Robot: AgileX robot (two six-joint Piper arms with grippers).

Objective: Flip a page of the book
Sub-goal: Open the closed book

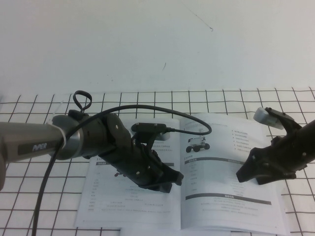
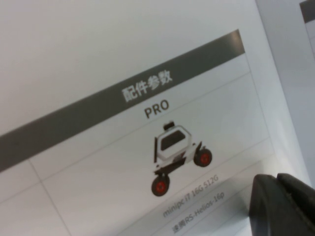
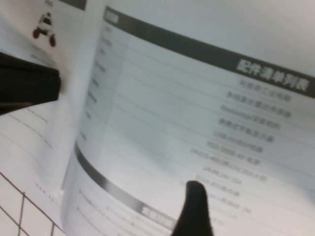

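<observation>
The book (image 1: pixel 197 209) lies open on the gridded cloth, a thin white booklet with grey bars and a small robot-vehicle photo. My left gripper (image 1: pixel 172 179) is low over the left-hand page by the spine. In the left wrist view it (image 2: pixel 283 206) is shut and empty, next to a "PRO" robot photo on the page (image 2: pixel 147 73). My right gripper (image 1: pixel 243 174) is low over the middle of the right-hand page (image 1: pixel 231 196). In the right wrist view it (image 3: pixel 194 211) is close against that page (image 3: pixel 197 98), which bows upward. The left gripper (image 3: pixel 27 86) shows beyond the spine.
The white cloth with a black grid (image 1: pixel 39 196) covers the table under the book. A black cable (image 1: pixel 192 118) loops from the left arm over the top of the book. A plain white wall stands behind the table.
</observation>
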